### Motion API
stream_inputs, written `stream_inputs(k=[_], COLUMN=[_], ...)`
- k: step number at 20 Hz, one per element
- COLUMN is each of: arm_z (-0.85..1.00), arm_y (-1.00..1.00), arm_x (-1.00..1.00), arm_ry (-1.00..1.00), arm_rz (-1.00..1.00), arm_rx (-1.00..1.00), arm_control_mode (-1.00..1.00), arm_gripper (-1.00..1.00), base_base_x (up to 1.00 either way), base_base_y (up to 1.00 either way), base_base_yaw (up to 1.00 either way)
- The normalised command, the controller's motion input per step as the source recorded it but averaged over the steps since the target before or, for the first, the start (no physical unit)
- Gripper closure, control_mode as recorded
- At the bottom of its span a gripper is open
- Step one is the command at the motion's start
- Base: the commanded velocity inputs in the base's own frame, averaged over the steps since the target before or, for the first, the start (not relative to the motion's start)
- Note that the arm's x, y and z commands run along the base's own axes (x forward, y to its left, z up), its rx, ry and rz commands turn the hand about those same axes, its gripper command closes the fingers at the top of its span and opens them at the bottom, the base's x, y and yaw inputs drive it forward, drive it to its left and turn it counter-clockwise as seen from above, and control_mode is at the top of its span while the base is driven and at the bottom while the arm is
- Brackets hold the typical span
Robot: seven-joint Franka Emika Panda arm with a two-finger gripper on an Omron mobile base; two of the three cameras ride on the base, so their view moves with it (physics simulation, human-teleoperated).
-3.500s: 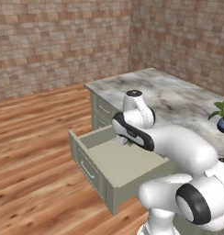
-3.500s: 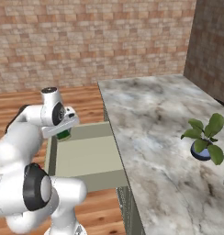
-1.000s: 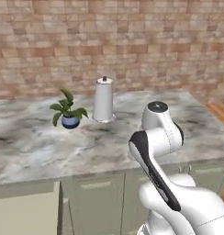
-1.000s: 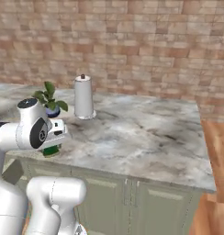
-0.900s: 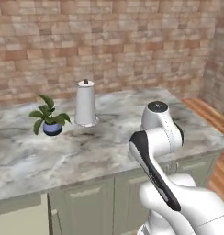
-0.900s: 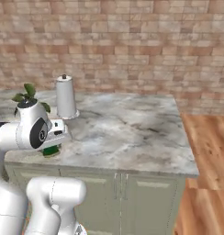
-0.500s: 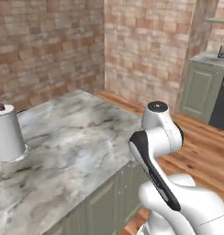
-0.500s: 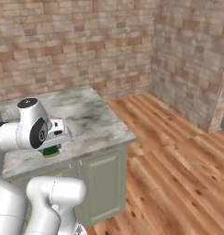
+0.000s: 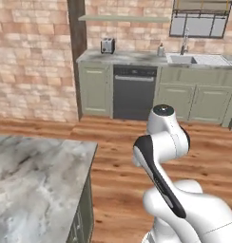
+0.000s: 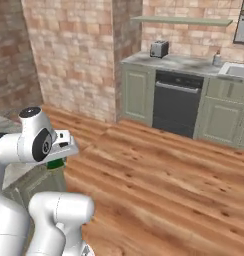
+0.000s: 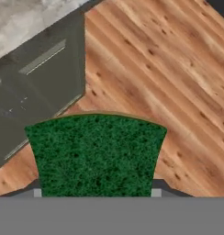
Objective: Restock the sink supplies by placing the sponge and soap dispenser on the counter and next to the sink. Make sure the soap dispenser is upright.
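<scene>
I've got the gripper (image 11: 96, 193) clamped on the sponge (image 11: 95, 153): in the hand view its green face sits right between the tips, hanging over the wood floor (image 11: 155, 78) beside the island cabinet (image 11: 38, 82). From the left base view, scanning left to right, I see the marble island top (image 9: 32, 185) at lower left, then across the room the counter (image 9: 132, 58) with the toaster (image 9: 107, 45), the dark dishwasher panel (image 9: 134, 92), the soap dispenser (image 9: 161, 50) upright just left of the sink (image 9: 194, 59), faucet (image 9: 185, 42) behind it. In the right base view a sliver of green shows under the hand (image 10: 55, 163), well apart from that counter.
</scene>
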Motion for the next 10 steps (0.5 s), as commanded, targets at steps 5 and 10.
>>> stream_inputs(k=[5, 10], arm_z=[0.0, 0.0], arm_y=[0.0, 0.0], arm_x=[0.0, 0.0], arm_ry=[0.0, 0.0], arm_rz=[0.0, 0.0], arm_rx=[0.0, 0.0], arm_control_mode=[1.0, 1.0], arm_gripper=[1.0, 1.0], base_base_x=[0.59, 0.9], base_base_y=[-0.73, -0.73], base_base_yaw=[-0.64, -0.42])
